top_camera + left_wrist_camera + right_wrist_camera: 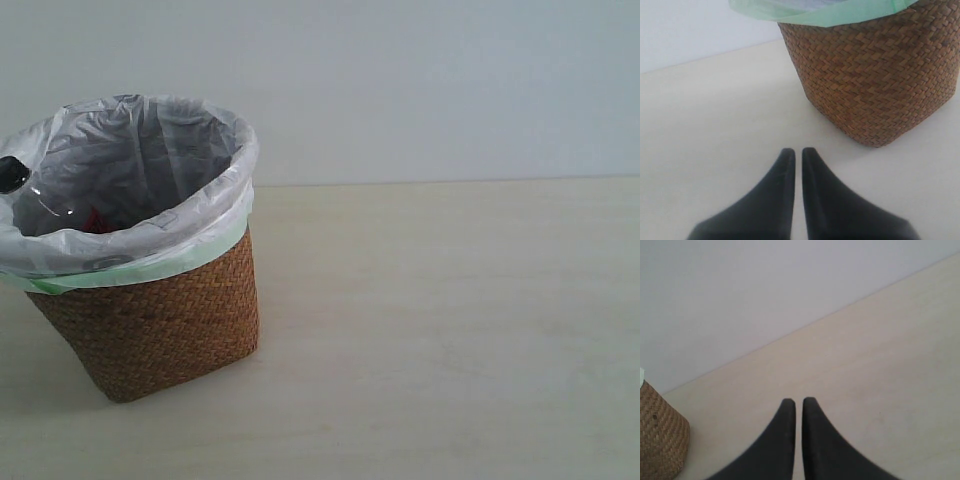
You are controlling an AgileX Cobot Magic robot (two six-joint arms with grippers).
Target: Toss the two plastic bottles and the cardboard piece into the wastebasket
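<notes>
The woven wicker wastebasket (pixel 160 320) stands at the left of the exterior view, lined with a white bag with a pale green edge. Inside it lies the long clear bottle: its black cap (pixel 12 173) pokes over the rim and a bit of red label (pixel 97 221) shows deeper down. The green-capped bottle and the cardboard piece are hidden. My left gripper (pixel 796 151) is shut and empty, well above the table beside the wastebasket (pixel 875 85). My right gripper (pixel 796 401) is shut and empty over bare table, the wastebasket (pixel 660 440) off to one side. Neither arm shows in the exterior view.
A pale wooden table (pixel 450 330) stretches to the right of the basket, ending at a plain light wall (pixel 420 80) behind.
</notes>
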